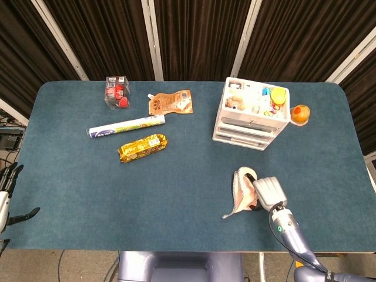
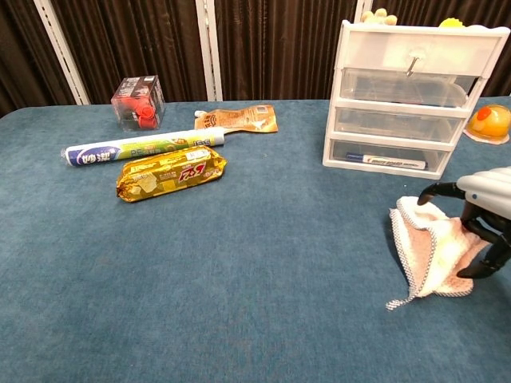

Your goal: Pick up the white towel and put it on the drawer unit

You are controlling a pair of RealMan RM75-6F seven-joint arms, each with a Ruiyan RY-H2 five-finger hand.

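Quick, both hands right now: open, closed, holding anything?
Left hand: open, fingers apart, holding nothing, at the table's left edge.
Right hand: fingers curled onto the white towel, which lies on the table; firm grip cannot be told.

The table (image 1: pixel 188 176) is covered in dark teal felt. The towel (image 2: pixel 431 255) at lower right is white with a pinkish inner face and a grey-checked edge. The right hand (image 1: pixel 265 192) has a silver-grey back and black fingers (image 2: pixel 435 191). The drawer unit (image 1: pixel 249 126) at upper right is white with clear drawers. The snack pack (image 1: pixel 142 147) is gold. The tube (image 1: pixel 126 126) is white with blue and green print. The pouch (image 1: pixel 170 103) is orange-brown. The cube (image 1: pixel 117 92) is clear with red contents.
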